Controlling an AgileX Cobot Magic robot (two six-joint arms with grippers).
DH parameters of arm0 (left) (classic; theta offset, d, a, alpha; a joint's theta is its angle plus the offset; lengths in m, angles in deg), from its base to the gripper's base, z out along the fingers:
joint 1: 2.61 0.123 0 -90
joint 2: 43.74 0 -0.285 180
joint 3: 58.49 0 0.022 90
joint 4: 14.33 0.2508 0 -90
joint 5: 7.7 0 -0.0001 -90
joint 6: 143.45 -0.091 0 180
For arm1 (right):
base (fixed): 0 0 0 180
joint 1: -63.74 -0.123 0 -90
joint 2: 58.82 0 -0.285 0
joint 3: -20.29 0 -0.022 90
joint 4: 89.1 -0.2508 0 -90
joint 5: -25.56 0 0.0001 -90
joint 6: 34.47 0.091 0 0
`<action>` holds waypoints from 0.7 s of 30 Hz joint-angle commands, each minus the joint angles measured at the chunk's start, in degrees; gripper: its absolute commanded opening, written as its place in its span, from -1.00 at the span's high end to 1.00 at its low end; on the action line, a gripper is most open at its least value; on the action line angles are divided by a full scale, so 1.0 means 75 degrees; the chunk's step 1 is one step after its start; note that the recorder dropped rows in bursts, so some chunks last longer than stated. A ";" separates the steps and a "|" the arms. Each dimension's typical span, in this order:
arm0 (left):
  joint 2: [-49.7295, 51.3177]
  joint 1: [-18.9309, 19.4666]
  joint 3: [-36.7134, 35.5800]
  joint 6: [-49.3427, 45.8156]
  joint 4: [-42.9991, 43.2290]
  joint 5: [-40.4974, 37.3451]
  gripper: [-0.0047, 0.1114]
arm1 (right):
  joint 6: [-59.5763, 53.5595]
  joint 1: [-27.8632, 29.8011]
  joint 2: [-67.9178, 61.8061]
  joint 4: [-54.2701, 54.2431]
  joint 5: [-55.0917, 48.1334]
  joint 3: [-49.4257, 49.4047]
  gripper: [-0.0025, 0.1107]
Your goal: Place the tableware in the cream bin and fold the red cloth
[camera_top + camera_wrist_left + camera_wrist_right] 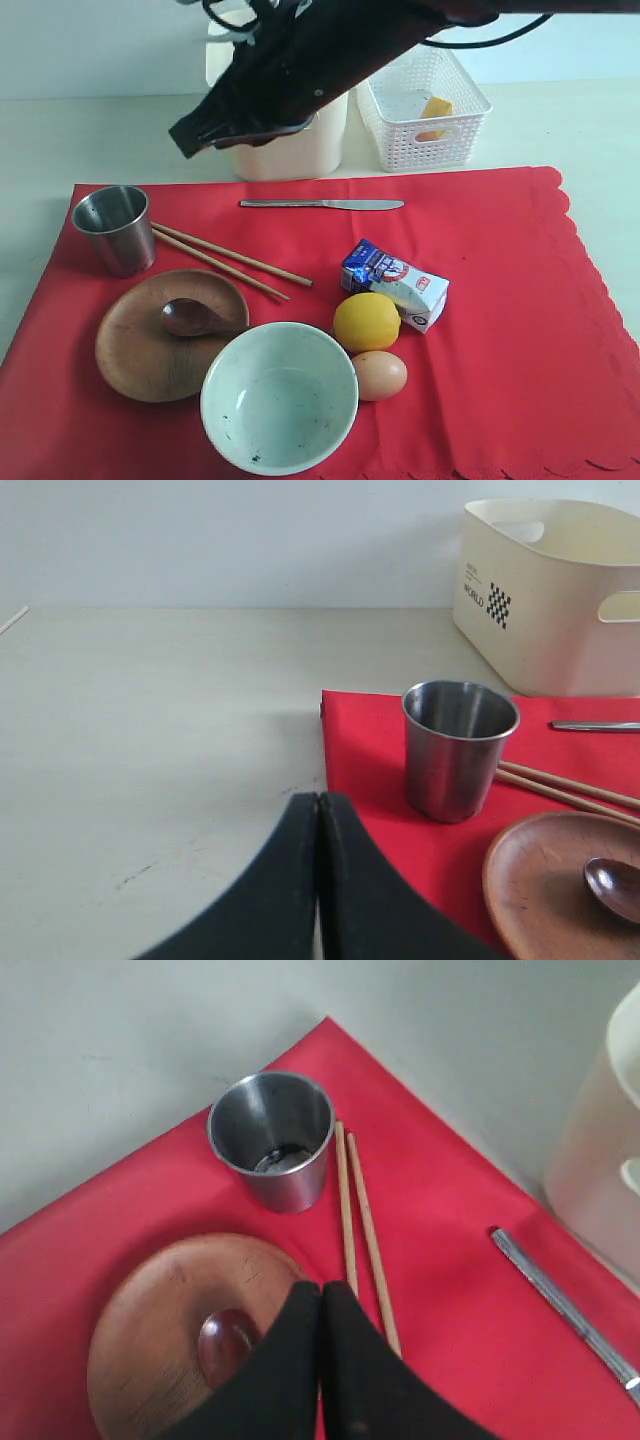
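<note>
On the red cloth (500,300) lie the tableware: steel cup (115,228), chopsticks (230,258), brown plate (140,350) holding the dark spoon (195,317), pale bowl (279,396) and knife (320,204). The cream bin (300,155) stands behind the cloth, partly hidden by the right arm. My right gripper (183,138) hangs shut and empty above the cloth's back left, its tips (321,1287) over the plate's (170,1330) edge beside the chopsticks (360,1220). My left gripper (318,798) is shut and empty over the bare table, left of the cup (458,748).
A milk carton (395,283), a lemon (366,321) and an egg (380,375) sit on the cloth right of the bowl. A white lattice basket (422,130) with a yellow piece (436,108) stands right of the bin.
</note>
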State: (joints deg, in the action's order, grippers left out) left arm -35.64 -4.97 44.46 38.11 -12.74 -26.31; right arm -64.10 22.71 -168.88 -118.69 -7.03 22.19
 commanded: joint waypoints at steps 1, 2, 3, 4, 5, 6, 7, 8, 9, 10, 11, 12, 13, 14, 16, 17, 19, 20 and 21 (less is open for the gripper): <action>-0.0043 0.0013 -0.0022 0.0018 0.0053 0.0042 0.92 | -0.0103 -0.0222 -0.0489 0.0018 -0.0036 0.0015 0.96; -0.0043 0.0013 -0.0022 0.0018 0.0053 0.0042 0.92 | -0.0103 -0.0275 -0.0616 0.0036 -0.0050 0.0015 0.96; -0.0043 0.0013 -0.0022 0.0018 0.0053 0.0042 0.92 | -0.0103 -0.0362 -0.0742 0.0175 -0.0049 0.0015 0.96; -0.0043 0.0013 -0.0022 0.0018 0.0053 0.0042 0.92 | -0.0103 -0.0478 -0.0860 0.0361 -0.0049 0.0015 0.95; -0.0043 0.0013 -0.0022 0.0018 0.0053 0.0042 0.92 | -0.0103 -0.0595 -0.0956 0.0576 -0.0012 0.0015 0.93; -0.0043 0.0013 -0.0022 0.0018 0.0053 0.0042 0.92 | -0.0103 -0.0692 -0.1049 0.0734 0.0010 0.0015 0.88; -0.0043 0.0013 -0.0022 0.0018 0.0053 0.0042 0.92 | -0.0086 -0.0828 -0.1180 0.0905 0.0076 0.0015 0.81; -0.0043 0.0013 -0.0022 0.0018 0.0053 0.0042 0.92 | -0.0074 -0.0914 -0.1265 0.1028 0.0092 0.0015 0.73; -0.0043 0.0013 -0.0022 0.0018 0.0053 0.0042 0.92 | -0.0038 -0.1023 -0.1355 0.1200 0.0135 0.0015 0.64; -0.0043 0.0013 -0.0022 0.0018 0.0053 0.0042 0.92 | -0.0019 -0.1122 -0.1440 0.1366 0.0135 0.0015 0.55; -0.0043 0.0013 -0.0022 0.0018 0.0053 0.0042 0.92 | -0.0019 -0.1199 -0.1531 0.1473 0.0135 0.0015 0.47; -0.0043 0.0013 -0.0022 0.0018 0.0053 0.0042 0.92 | -0.0019 -0.1271 -0.1604 0.1589 0.0135 0.0015 0.37; -0.0043 0.0013 -0.0022 0.0018 0.0053 0.0042 0.92 | -0.0019 -0.1321 -0.1680 0.1658 0.0135 0.0015 0.28; -0.0043 0.0013 -0.0022 0.0018 0.0053 0.0042 0.92 | -0.0019 -0.1366 -0.1733 0.1672 0.0135 0.0015 0.22; -0.0043 0.0013 -0.0022 0.0018 0.0053 0.0042 0.92 | -0.0019 -0.1364 -0.1839 0.1753 0.0122 0.0015 0.12; -0.0043 0.0013 -0.0022 0.0018 0.0053 0.0042 0.92 | -0.0019 -0.1364 -0.1880 0.1753 0.0105 0.0015 0.10; -0.0043 0.0013 -0.0022 0.0018 0.0053 0.0042 0.92 | -0.0019 -0.1364 -0.1985 0.1896 0.0022 0.0015 0.08; -0.0043 0.0013 -0.0022 0.0018 0.0053 0.0042 0.92 | -0.0019 -0.1364 -0.2016 0.1894 -0.0010 0.0045 0.08; -0.0043 0.0013 -0.0022 0.0018 0.0053 0.0042 0.92 | -0.0019 -0.1364 -0.2128 0.1894 -0.0226 0.0195 0.08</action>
State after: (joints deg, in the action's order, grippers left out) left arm -35.64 -4.97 44.46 38.11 -12.74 -26.31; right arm -64.24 12.54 -184.12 -105.01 -7.46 22.30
